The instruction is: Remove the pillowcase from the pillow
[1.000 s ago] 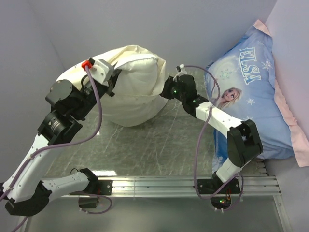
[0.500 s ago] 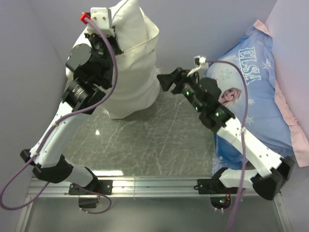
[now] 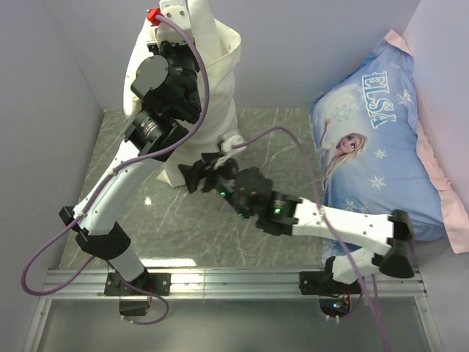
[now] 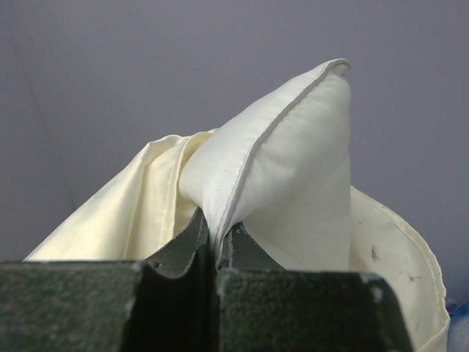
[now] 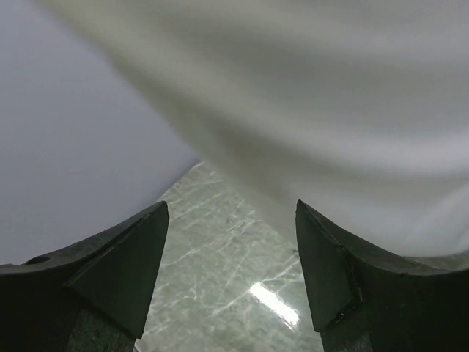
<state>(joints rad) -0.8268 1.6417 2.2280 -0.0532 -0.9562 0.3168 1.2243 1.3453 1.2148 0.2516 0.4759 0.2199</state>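
Observation:
My left gripper [image 4: 218, 246] is raised high at the back and is shut on a corner of the white pillow [image 4: 293, 169]. The cream pillowcase [image 4: 132, 213] gapes around that corner. In the top view the pillowcase [image 3: 220, 81] hangs from the left gripper [image 3: 176, 16] as a tall sack, its lower end near the table [image 3: 278, 139]. My right gripper [image 3: 190, 174] is at mid height beside the sack's lower part, open and holding nothing. In the right wrist view the right gripper [image 5: 231, 213] has blurred cream fabric [image 5: 330, 110] just above and beyond its fingertips.
A large blue Elsa-print pillow [image 3: 374, 147] with a pink edge leans at the right side of the table. Grey walls close in the left, back and right. A metal rail [image 3: 242, 279] runs along the near edge.
The left arm has lifted the bundle from lying on the table to hanging upright. The right gripper let go, opened, and swung left and up to the bundle's lower part.

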